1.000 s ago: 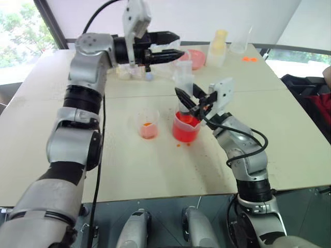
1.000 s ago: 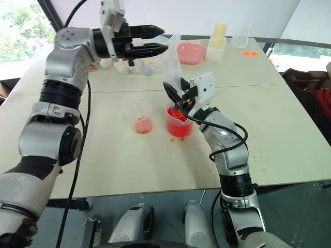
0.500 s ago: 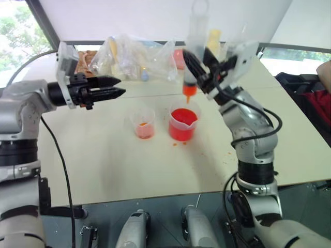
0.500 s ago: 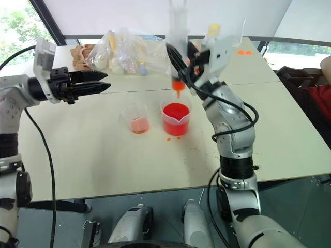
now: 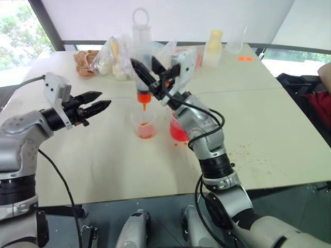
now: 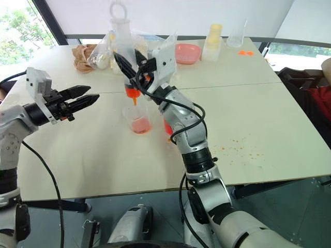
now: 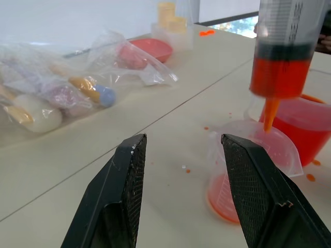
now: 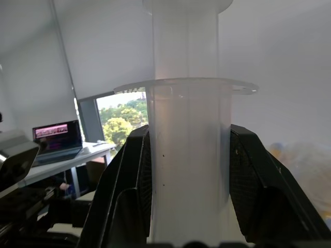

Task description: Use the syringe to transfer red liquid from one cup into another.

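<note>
Clamping the large clear plastic syringe, loaded red, the right gripper hangs its orange tip over the small narrow clear cup, frame centre; any drift would spill. Left gripper gapes empty.

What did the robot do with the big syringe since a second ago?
The right gripper, shut on the syringe, lifted it out of the red beaker and carried it over the small cup. The left gripper swung down toward the robot's left, open and empty. Both cups stayed put.
</note>
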